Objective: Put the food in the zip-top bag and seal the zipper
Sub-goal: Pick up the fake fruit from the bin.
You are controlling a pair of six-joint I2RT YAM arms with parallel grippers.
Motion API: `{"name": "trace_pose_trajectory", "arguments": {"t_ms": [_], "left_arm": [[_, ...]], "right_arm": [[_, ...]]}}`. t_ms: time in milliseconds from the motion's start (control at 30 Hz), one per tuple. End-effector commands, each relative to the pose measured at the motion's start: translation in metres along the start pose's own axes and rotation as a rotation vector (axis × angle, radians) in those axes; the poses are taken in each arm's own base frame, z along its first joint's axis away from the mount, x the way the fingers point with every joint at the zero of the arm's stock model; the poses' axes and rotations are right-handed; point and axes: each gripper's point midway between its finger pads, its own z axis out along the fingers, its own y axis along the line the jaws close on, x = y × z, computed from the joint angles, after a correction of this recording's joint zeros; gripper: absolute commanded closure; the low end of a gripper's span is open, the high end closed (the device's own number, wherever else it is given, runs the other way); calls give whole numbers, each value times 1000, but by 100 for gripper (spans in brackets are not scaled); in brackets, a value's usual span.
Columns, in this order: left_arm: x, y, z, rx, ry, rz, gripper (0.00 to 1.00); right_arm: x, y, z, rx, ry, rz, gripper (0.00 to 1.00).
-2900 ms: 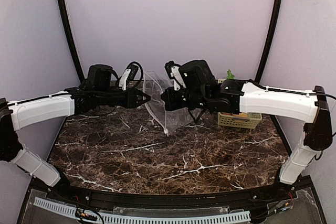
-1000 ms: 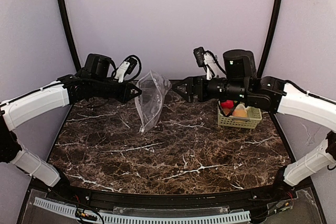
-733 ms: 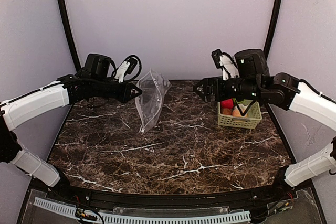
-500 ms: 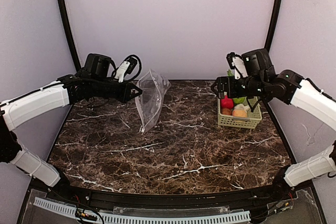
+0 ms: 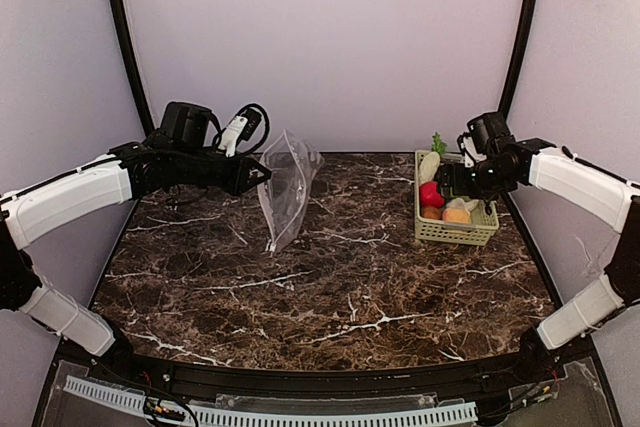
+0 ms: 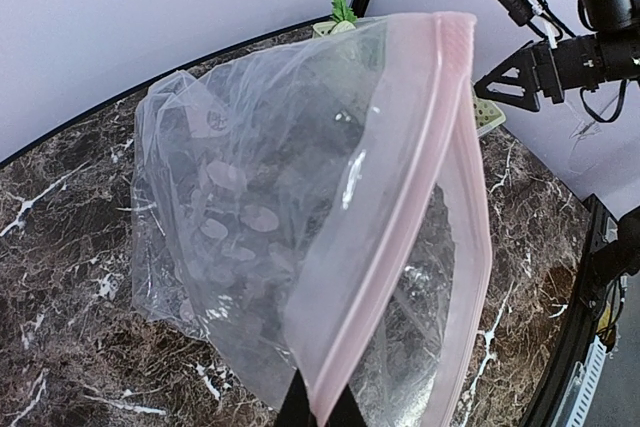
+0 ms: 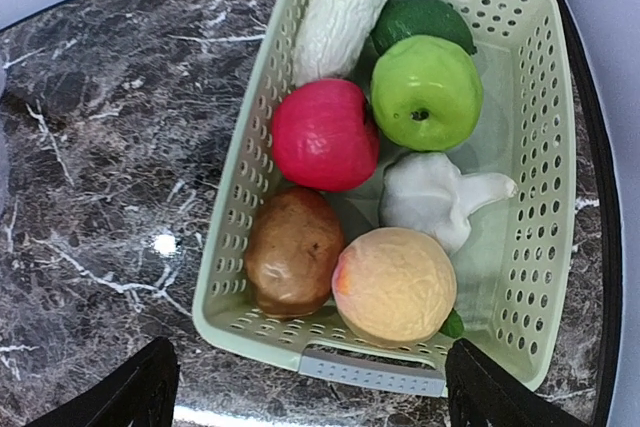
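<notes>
Over the pale green basket (image 7: 556, 177) at the counter's (image 5: 330, 287) far right edge, the right gripper (image 7: 315, 395) hovers with its fingers spread wide and nothing between them. All the food lies below it, none bagged yet. Across the counter and well apart from the basket, the left gripper (image 5: 262, 174) has its fingers pinched together on the zip-top bag (image 6: 260, 237) at one end of the pink zipper (image 6: 380, 217). The bag hangs from that pinch with its mouth gaping; I cannot tell whether one lip or both are caught.

Step in hand, as I judge it: first pick. The red apple (image 7: 323, 134) and the green apple (image 7: 425, 90) sit high and exposed, so either is the sensible first target. The white radish (image 7: 340, 15) leans on the basket wall. The garlic (image 7: 435, 197), the orange (image 7: 392, 285) and the brown piece (image 7: 292, 250) are packed close, leaving little room for a finger.

- Descend straight.
- Straddle the apple across its middle.
- Keep the fingertips off the lattice wall so the basket does not lift with it.
- Hold the left arm steady so the mouth stays open for the drop.
</notes>
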Motion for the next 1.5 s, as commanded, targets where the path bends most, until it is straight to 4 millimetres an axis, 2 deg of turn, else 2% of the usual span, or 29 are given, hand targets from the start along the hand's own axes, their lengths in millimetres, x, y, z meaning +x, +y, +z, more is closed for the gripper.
{"name": "trace_pose_trajectory", "arguments": {"t_ms": [0, 200, 467, 667, 867, 1100, 1333, 1467], "left_arm": [[-3, -3, -7, 10, -21, 7, 99], [-3, -4, -7, 18, -22, 3, 99], [-4, -4, -8, 18, -25, 7, 99], [-4, -4, -8, 20, -23, 8, 99], [-5, -5, -8, 22, -24, 11, 99], [-5, -5, -8, 25, -24, 11, 99], [-5, -6, -9, 23, -26, 14, 99], [-5, -6, -9, 25, -24, 13, 99]], "right_arm": [[14, -19, 27, 44, 73, 21, 8], [24, -33, 61, 72, 150, 56, 7], [37, -46, 85, 59, 212, 108, 6], [43, -54, 94, 61, 230, 133, 8], [51, -53, 104, 53, 263, 132, 14], [52, -55, 107, 64, 267, 133, 14], [52, -56, 106, 73, 262, 133, 28], [51, -57, 104, 74, 257, 133, 30]]}}
